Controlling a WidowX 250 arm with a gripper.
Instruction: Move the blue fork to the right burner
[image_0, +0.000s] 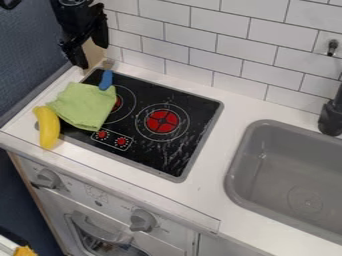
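We see the black two-finger end effector (92, 56) above the rear left corner of the flat black stovetop (200, 107), its fingers wide apart. The blue fork (106, 80) lies at the stovetop's rear left, its visible part touching a light green fabric cloth (83, 105). We find that cloth spread over the stovetop's left side, partly covering the left burner (126, 103); the round red-centred right burner (162, 121) is uncovered. A curved yellow banana (48, 128) lies along the stovetop's left edge, and a grey rectangular sink (232, 182) sits to its right.
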